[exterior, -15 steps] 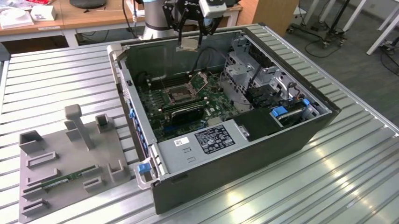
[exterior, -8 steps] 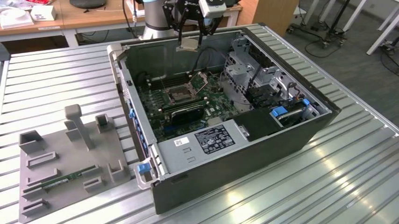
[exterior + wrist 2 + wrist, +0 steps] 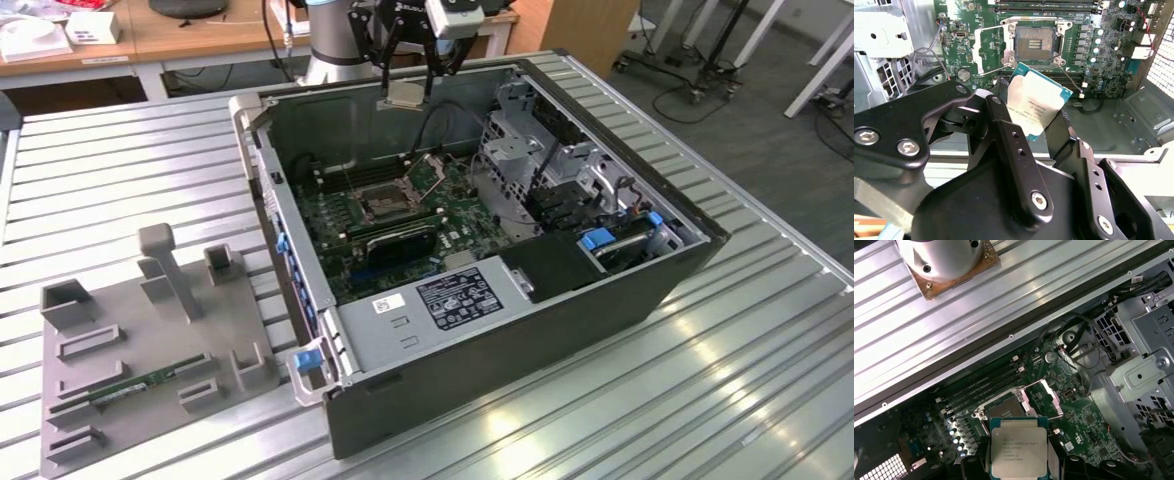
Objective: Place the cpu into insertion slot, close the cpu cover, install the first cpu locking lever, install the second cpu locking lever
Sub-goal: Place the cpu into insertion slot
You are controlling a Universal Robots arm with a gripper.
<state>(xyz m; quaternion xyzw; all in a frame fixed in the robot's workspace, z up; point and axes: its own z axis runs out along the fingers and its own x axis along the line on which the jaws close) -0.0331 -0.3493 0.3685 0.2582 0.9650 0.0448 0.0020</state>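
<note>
Fingertips point(image 3: 1006, 130) of the gripper point(image 3: 1035, 119) pinch the cpu point(image 3: 1038, 100) by two opposite edges, the jaws drawn in to the chip's width and no further. The chip hangs tilted between them, its silvery face turned toward the second wrist view and one teal-edged corner lowest. In the first wrist view the same chip point(image 3: 1018, 447) sits between the two black fingers, metal face and print showing.

Below the gripper, well apart from the chip, lies the insertion slot point(image 3: 1035, 44), a dark square with a metal rim on the green circuit board point(image 3: 1104, 55). Nothing sits in it. The cpu cover point(image 3: 988, 49) is swung open and lies off to one side of the socket, hinged at its edge.

In the exterior view the gripper point(image 3: 403, 90) hangs above the open computer case point(image 3: 534, 330), near its far wall, with the chip point(image 3: 402, 98) at its tips. The socket point(image 3: 384, 203) lies lower down inside the case, nearer the camera than the gripper.
</note>
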